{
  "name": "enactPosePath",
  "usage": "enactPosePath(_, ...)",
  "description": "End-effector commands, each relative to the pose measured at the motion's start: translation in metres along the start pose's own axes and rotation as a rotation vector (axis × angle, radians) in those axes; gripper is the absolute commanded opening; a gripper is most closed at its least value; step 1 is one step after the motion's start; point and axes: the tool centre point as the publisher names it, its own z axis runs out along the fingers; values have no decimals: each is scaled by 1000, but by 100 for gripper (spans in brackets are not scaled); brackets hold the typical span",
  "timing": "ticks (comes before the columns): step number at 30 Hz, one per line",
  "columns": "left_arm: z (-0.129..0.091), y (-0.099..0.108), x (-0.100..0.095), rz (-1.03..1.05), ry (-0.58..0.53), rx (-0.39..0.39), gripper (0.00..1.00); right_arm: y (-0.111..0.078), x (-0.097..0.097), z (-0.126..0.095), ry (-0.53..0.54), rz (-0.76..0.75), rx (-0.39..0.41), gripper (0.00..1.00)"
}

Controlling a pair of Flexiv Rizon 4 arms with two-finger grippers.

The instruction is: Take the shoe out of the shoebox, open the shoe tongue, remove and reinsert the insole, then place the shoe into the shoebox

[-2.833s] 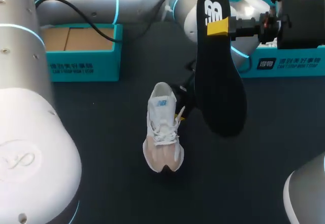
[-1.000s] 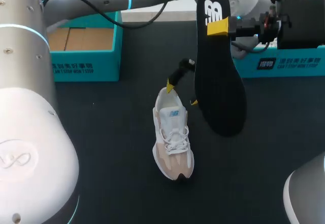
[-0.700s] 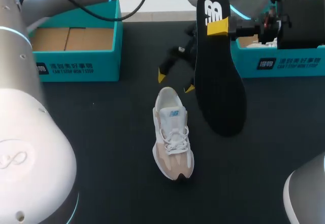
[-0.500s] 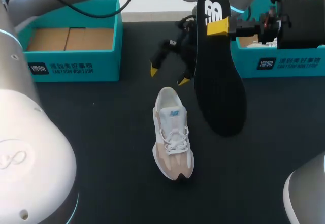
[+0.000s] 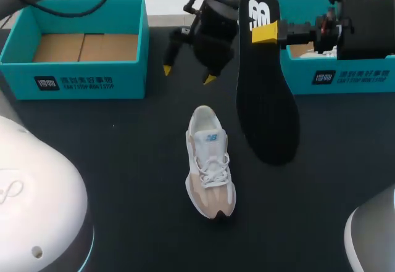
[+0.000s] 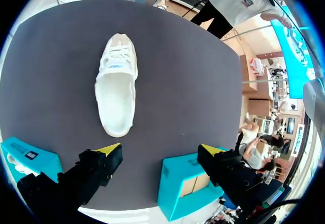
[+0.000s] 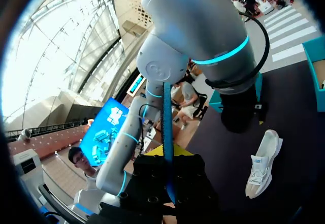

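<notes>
Dark table (image 5: 123,161), shoe (image 5: 210,167) upright; right gripper (image 5: 266,34) pinching insole (image 5: 265,99)

REST | tbl (image 5: 136,161) | dark grey matte top | fills head view

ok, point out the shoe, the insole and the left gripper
shoe (image 5: 208,161): head view, on the laces at midfoot.
insole (image 5: 265,96): head view, middle of its black face.
left gripper (image 5: 188,74): head view, midway between its open yellow tips.
</notes>
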Motion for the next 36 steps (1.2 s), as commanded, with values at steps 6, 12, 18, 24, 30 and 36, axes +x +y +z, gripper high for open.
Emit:
enactPosePath(6,8,3,29,33,-385,28,100,1,0,4,-1,2,0,0)
enactPosePath(12,8,3,29,33,-385,28,100,1,0,4,-1,2,0,0)
enactPosePath(18,8,3,29,33,-385,28,100,1,0,4,-1,2,0,0)
enactPosePath(24,0,13,48,-98,-588,-23,100,18,-12,-2,-30,69,-45,0)
enactPosePath(30,-19,19,61,-148,-748,-111,100,39,-28,19,-18,169,-73,0)
enactPosePath(36,-34,23,71,-173,-919,-141,100,60,-44,43,1,251,-66,0)
